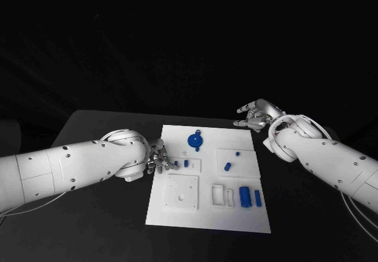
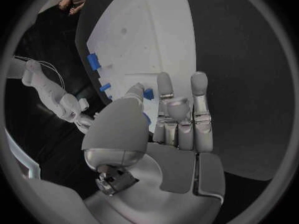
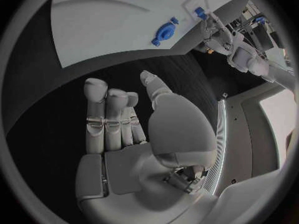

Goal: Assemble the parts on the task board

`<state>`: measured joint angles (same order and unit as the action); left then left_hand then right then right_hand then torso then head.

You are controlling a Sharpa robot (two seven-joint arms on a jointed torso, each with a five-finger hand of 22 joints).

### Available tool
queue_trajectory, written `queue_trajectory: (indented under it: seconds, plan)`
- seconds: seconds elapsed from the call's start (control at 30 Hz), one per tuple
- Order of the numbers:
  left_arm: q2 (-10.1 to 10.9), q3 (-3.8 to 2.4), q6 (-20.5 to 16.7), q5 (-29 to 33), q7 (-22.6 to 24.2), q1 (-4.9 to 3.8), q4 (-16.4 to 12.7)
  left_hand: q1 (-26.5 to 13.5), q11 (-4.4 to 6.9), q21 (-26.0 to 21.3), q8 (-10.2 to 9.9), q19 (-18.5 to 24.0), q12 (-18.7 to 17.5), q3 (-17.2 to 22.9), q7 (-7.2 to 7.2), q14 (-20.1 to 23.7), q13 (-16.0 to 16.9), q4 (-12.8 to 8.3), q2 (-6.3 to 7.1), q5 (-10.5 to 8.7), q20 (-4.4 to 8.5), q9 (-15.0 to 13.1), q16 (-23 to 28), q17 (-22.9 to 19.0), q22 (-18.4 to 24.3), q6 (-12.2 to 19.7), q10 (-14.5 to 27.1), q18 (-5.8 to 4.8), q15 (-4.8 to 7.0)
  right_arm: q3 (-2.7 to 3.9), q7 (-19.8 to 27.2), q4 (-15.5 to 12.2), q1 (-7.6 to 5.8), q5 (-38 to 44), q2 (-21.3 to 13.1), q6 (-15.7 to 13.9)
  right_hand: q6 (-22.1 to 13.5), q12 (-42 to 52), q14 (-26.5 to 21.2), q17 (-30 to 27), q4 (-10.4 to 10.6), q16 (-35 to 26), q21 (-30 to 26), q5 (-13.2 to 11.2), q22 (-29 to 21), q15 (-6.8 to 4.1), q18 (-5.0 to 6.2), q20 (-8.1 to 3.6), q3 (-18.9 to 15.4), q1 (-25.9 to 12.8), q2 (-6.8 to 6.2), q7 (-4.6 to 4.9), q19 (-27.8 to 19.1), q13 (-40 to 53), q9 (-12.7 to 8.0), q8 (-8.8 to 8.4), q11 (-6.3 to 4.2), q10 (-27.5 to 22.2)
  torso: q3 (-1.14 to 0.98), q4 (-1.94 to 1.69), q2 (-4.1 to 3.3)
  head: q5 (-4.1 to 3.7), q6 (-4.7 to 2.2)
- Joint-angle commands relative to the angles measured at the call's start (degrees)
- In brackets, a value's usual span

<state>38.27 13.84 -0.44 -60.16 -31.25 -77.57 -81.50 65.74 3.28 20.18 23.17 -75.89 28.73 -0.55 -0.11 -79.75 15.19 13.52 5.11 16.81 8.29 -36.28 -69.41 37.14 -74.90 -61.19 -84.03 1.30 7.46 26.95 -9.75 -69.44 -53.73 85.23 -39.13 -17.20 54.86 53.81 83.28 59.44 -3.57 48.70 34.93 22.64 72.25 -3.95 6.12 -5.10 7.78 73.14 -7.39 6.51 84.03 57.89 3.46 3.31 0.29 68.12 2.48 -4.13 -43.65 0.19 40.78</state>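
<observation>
- The white rectangular task board (image 1: 206, 215) lies in the middle of the black surface (image 1: 94, 229), its long sides running from the near edge toward the far edge.
- A round blue ring-shaped part (image 1: 194, 141) sits near the board's far edge; small blue pieces (image 1: 226, 166) lie on a raised white square toward the board's right edge.
- Two blue cylinders (image 1: 245, 196) lie near the board's near right corner, just beside white rectangular slots (image 1: 217, 193).
- The left robot hand (image 1: 158, 160) rests at the board's left edge, fingers apart and extended, holding nothing, fingertips (image 2: 164, 80) beside a small blue peg (image 1: 185, 162).
- The right robot hand (image 1: 256, 117) hovers off the board's far right corner, fingers spread and empty.
</observation>
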Motion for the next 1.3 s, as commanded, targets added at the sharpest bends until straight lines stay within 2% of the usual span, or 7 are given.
queue_trajectory:
  seconds: [0.03,0.1,0.3,0.47,0.67,0.83,1.3]
  plan:
    - [0.08,-0.03,-0.98,0.67,0.28,0.04,-0.55,-0.03,0.5,0.34,0.93,-0.1,0.33,-0.05,-0.31,-0.56,0.09,-0.59,-0.85,0.42,0.34,-2.25,-0.36,0.34,-0.98,0.23,-1.99,-0.7,0.15,0.01,0.3,-0.04,0.06,0.09,-0.03,0.21,0.31,-0.27,-0.23,-0.05,0.08,-0.18,-0.19,0.33,-0.08,0.06,0.71,0.19,0.24,-0.41,0.17,0.11,2.8,-0.04,-0.01,0.13,-0.1,-0.39,0.01,-0.02,0.0,-0.07,0.06]
    - [0.21,-0.05,-1.16,0.68,0.26,0.04,-0.8,0.03,0.56,0.42,0.95,-0.13,0.42,-0.14,-0.41,-0.62,0.1,-1.01,-0.98,0.46,0.39,-3.76,-0.41,0.46,-0.97,0.32,-1.99,-0.73,0.19,0.01,0.28,-0.02,0.08,0.09,-0.05,0.24,0.31,-0.27,-0.23,-0.05,0.08,-0.18,-0.19,0.33,-0.08,0.06,0.71,0.19,0.24,-0.41,0.17,0.11,2.8,-0.04,-0.01,0.13,-0.1,-0.39,0.02,0.0,0.01,-0.1,0.09]
    - [0.42,-0.1,-1.62,0.27,0.03,0.04,-1.31,0.14,0.63,0.51,0.88,-0.21,0.61,-0.08,-0.52,-0.81,0.16,-1.15,-0.92,0.43,0.45,-4.81,-0.68,0.91,-0.98,0.11,-2.08,-0.75,0.25,0.01,0.25,0.0,0.11,0.12,-0.09,0.28,0.31,-0.27,-0.23,-0.05,0.08,-0.18,-0.19,0.33,-0.08,0.06,0.71,0.19,0.24,-0.41,0.17,0.11,2.8,-0.04,-0.01,0.13,-0.1,-0.39,0.02,-0.01,-0.02,-0.29,0.18]
    - [0.71,-0.16,-1.49,-0.42,-0.39,0.03,-1.71,0.41,0.77,0.72,1.97,-0.22,1.05,-0.66,-0.88,-0.88,0.26,-2.56,-1.81,0.77,0.54,-7.51,-1.04,1.46,-1.0,0.26,-2.08,-0.81,0.36,0.01,0.22,0.01,0.14,0.13,-0.11,0.29,0.31,-0.27,-0.23,-0.05,0.08,-0.18,-0.19,0.33,-0.08,0.06,0.71,0.19,0.24,-0.41,0.17,0.11,2.8,-0.04,-0.01,0.13,-0.1,-0.39,0.02,-0.04,0.03,-0.34,0.23]
    - [0.72,-0.2,-1.63,-0.71,-0.56,0.02,-1.9,0.42,0.84,0.89,2.27,-0.15,1.18,-0.73,-0.99,-0.93,0.24,-2.89,-1.97,0.79,0.58,-9.27,-1.18,1.66,-0.98,0.29,-2.08,-0.84,0.4,0.01,0.19,0.01,0.16,0.15,-0.09,0.31,0.31,-0.27,-0.23,-0.05,0.08,-0.18,-0.19,0.33,-0.08,0.06,0.71,0.19,0.24,-0.41,0.17,0.11,2.8,-0.04,-0.01,0.13,-0.1,-0.39,0.0,-0.01,0.0,-0.4,0.26]
    - [0.37,-0.23,-2.29,-0.81,-0.39,0.02,-1.72,0.49,0.78,0.89,1.62,-0.17,1.15,-0.78,-0.87,-0.93,0.21,-3.0,-2.23,0.79,0.58,-8.93,-1.07,1.51,-0.95,0.41,-2.06,-0.82,0.38,0.01,0.2,0.03,0.18,0.17,-0.04,0.32,0.31,-0.27,-0.23,-0.05,0.08,-0.18,-0.19,0.33,-0.08,0.06,0.71,0.19,0.24,-0.41,0.17,0.11,2.8,-0.04,-0.01,0.13,-0.1,-0.39,-0.02,0.02,-0.01,-0.33,0.25]
    - [-1.06,-0.26,-3.06,-1.08,0.01,0.03,-0.31,0.53,0.68,0.88,-0.17,-0.17,0.98,-2.01,-0.65,-0.92,0.11,-4.17,-4.35,0.91,0.55,-7.23,-0.85,1.14,-0.95,0.18,-2.04,-0.78,0.34,0.01,0.22,0.05,0.19,0.2,0.12,0.29,0.31,-0.27,-0.23,-0.05,0.08,-0.18,-0.19,0.33,-0.08,0.06,0.71,0.19,0.24,-0.41,0.17,0.11,2.8,-0.04,-0.01,0.13,-0.1,-0.39,-0.03,0.0,0.0,-0.38,0.26]
